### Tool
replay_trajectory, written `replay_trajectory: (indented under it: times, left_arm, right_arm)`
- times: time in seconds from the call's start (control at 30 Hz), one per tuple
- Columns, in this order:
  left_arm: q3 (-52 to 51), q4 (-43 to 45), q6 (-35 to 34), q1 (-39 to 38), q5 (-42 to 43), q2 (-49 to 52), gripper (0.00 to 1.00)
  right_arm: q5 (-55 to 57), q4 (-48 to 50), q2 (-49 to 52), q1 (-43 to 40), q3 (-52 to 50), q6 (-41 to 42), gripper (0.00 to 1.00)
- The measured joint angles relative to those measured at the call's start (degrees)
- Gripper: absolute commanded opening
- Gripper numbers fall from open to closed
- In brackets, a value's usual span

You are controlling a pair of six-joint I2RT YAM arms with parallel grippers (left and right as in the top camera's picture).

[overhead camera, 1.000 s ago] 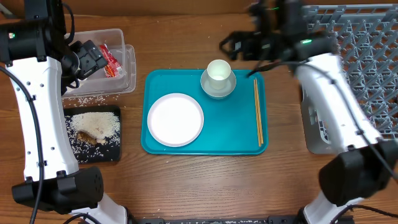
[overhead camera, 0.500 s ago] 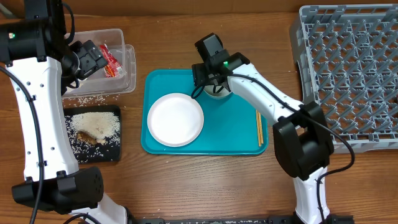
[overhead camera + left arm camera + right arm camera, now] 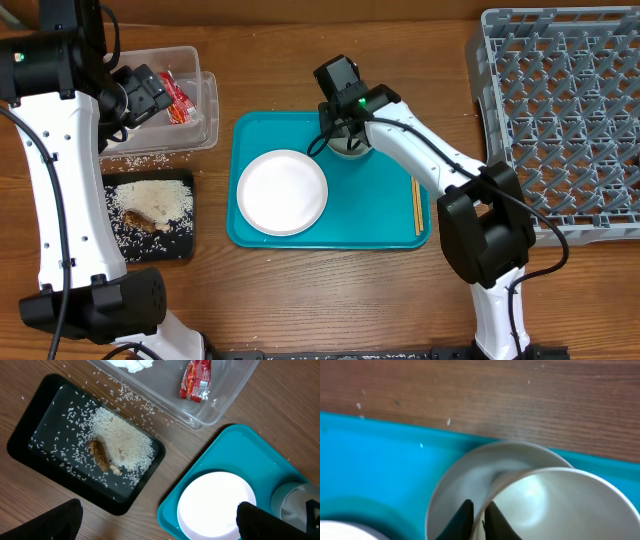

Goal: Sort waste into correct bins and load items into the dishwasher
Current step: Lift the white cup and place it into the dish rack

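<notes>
My right gripper (image 3: 340, 128) (image 3: 479, 522) is shut on the rim of the white cup (image 3: 570, 505), one finger inside and one outside. The cup stands in the pale grey-green bowl (image 3: 462, 480) at the back of the teal tray (image 3: 370, 215). The white plate (image 3: 282, 192) (image 3: 216, 505) and chopsticks (image 3: 416, 207) lie on that tray. My left gripper (image 3: 145, 95) (image 3: 160, 527) hangs open and empty above the clear tub (image 3: 198, 128), which holds a red wrapper (image 3: 196, 380) and tissues (image 3: 135, 364). Rice (image 3: 125, 442) and brown food (image 3: 100, 455) lie in the black tray (image 3: 180, 245).
The grey dish rack (image 3: 560, 110) stands at the right with its pegs up. Loose rice grains (image 3: 140, 160) are scattered on the wood between the tub and the black tray. The right arm reaches across the teal tray's right half.
My right arm swung from near the rack down to the cup in the bowl, and its jaws closed on the cup's rim. The left arm stayed still.
</notes>
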Motion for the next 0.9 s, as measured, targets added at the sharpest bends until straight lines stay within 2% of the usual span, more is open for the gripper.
replay_trajectory:
  times: [0.13,0.33,0.5,0.6,0.7,0.77,0.9]
  left_arm:
    - [0.0,-0.02,0.0,0.0,0.0,0.0,1.0]
    - [0.0,0.0,0.0,0.0,0.0,0.0,1.0]
    - [0.0,-0.02,0.02,0.0,0.0,0.0,1.0]
    - [0.0,-0.02,0.0,0.0,0.0,0.0,1.0]
    - [0.0,0.0,0.02,0.0,-0.02,0.0,1.0]
    - [0.0,0.0,0.0,0.0,-0.02,0.0,1.0]
    - [0.0,0.0,0.0,0.0,-0.02,0.0,1.0]
  right_arm:
    - [0.07,-5.46,0.26,0.0,5.92,0.04,0.04]
    - [0.87,-19.39,0.37,-1.07,23.21,-0.11,0.04]
    - [1.4,-29.88,0.37,-8.52,39.98,-0.55,0.04]
    - [-0.44,-33.33,0.37,-18.88,47.54,-1.55,0.04]
    - [-7.17,-32.09,0.37,-35.01,49.96,-4.39,0.04]
    - [-17.68,-29.66,1.11,-50.03,49.86,-6.71,0.04]
    - [-36.33,-22.77,3.89,-65.44,48.98,-10.64,0.04]
